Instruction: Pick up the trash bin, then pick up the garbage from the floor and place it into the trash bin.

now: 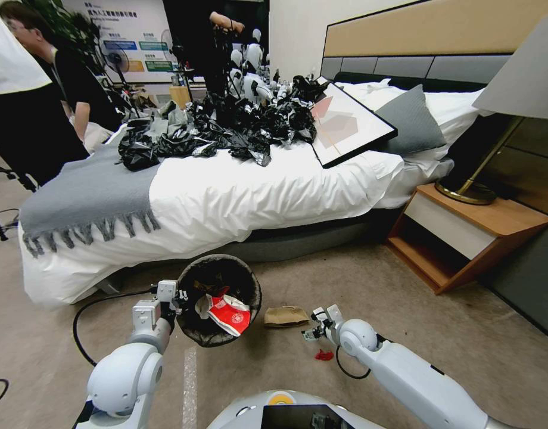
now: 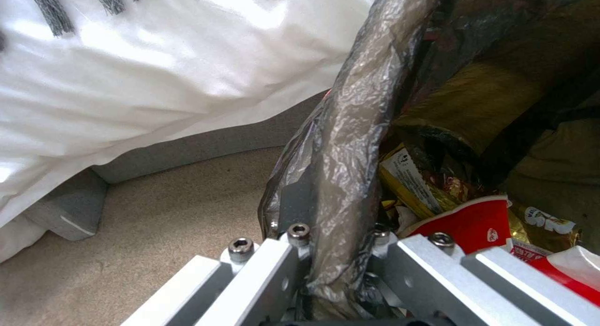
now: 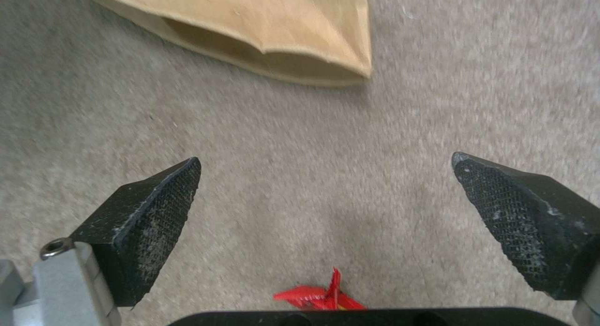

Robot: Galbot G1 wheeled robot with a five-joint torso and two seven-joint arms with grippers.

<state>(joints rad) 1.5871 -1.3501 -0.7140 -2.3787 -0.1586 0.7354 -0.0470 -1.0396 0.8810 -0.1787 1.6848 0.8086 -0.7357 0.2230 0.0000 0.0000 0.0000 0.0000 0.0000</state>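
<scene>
You see the trash bin (image 1: pixel 219 298) held off the carpet in front of the bed (image 1: pixel 226 196), tilted so that its mouth faces the head camera. The left hand (image 1: pixel 177 296) holds it by the near-left rim: in the left wrist view the left hand (image 2: pixel 334 265) has its jaws clamped on the liner-wrapped rim, one jaw outside the wall and one inside. The black liner bag (image 2: pixel 350 143) is folded over that rim.

Check the bin contents. A red-and-white packet (image 1: pixel 229 313) lies at the mouth, partly over the lower lip. The left wrist view shows the same red-and-white packet (image 2: pixel 481 220) near the inner jaw, with a yellow wrapper (image 2: pixel 416 178) beneath and behind it. Deeper contents are too dark to identify.

The right hand (image 1: pixel 315 328) hangs low over the carpet, to the right of the bin and apart from it. In the right wrist view the right hand (image 3: pixel 325 213) stands wide, holding nothing, with bare carpet between its pads (image 3: pixel 153 218).

Two pieces of garbage lie on the floor. The flattened brown paper bag (image 1: pixel 286 316) lies just right of the bin, and in the right wrist view the brown paper bag (image 3: pixel 262 31) sits beyond the fingertips. A red scrap (image 1: pixel 324 356) lies near the right wrist; the red scrap (image 3: pixel 318 295) sits close under the hand's base.

A heap of black plastic bags (image 1: pixel 220 128) lies on the bed.
</scene>
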